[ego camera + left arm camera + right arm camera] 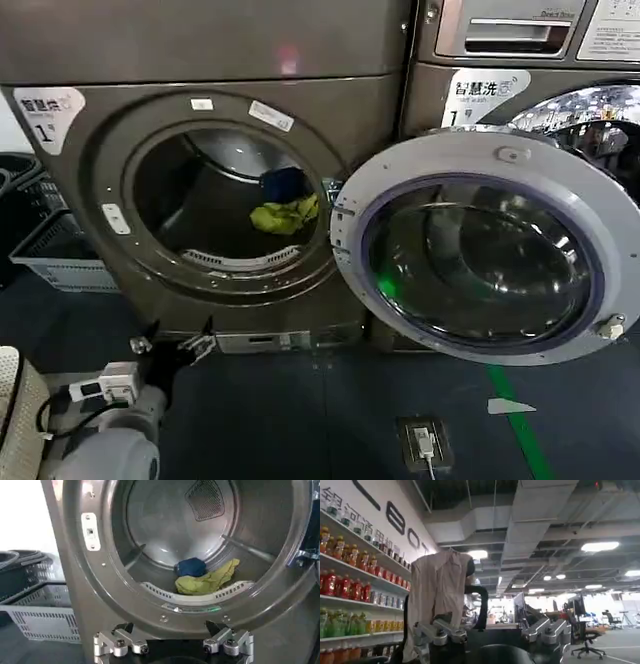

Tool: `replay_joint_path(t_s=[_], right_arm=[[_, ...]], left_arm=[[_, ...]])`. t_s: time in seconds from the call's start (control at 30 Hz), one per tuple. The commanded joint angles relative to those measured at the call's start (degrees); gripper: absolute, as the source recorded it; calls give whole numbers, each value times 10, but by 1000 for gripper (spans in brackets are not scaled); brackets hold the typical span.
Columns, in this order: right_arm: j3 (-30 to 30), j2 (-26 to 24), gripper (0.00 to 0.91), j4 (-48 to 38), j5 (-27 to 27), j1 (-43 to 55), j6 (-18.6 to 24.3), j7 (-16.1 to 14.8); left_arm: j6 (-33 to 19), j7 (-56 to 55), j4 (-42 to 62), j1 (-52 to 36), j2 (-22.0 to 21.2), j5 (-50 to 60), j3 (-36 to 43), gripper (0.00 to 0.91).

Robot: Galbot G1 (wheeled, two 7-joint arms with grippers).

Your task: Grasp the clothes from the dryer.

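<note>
Clothes [284, 207] lie at the bottom of the drum, toward its right side: a yellow-green garment [206, 581] sprawled along the perforated lip, and a dark blue one [190, 567] bunched just behind it, the two touching. The dryer [110, 150] stands with its porthole clear, and its round glass door [487, 258] is swung fully aside to the right, so nothing blocks the way in.

The left gripper [178, 338] hangs low in front of the machine, below the porthole rim and left of the clothes, its fingers [116, 642] spread wide with nothing between them. The right gripper [492, 632] points away into the room (shelves of bottles and a hanging whitish cloth lie off that way), also spread and empty; it looks parked.

As I read it, the reach has barely begun. To do it well, the left arm should rise enough to clear the lower rim, then go in angled rightward, since the pile sits off to that side. Coming down over the seam where blue meets yellow-green would give the best chance of pinching both at once. Soft fabric bunches easily, so a deep bite should help; a shallow nip may lift only the yellow-green piece.
</note>
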Motion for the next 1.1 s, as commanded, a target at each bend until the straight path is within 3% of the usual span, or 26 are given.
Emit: replay_joint_path(t_s=[0.03, 1.1], right_arm=[[0, 0, 907, 0, -1, 0, 0, 0], [3, 3, 907, -1, -1, -1, 2, 0]], left_arm=[[28, 0, 1, 1, 0, 2, 0, 907], [28, 4, 10, -1, -3, 11, 4, 907]])
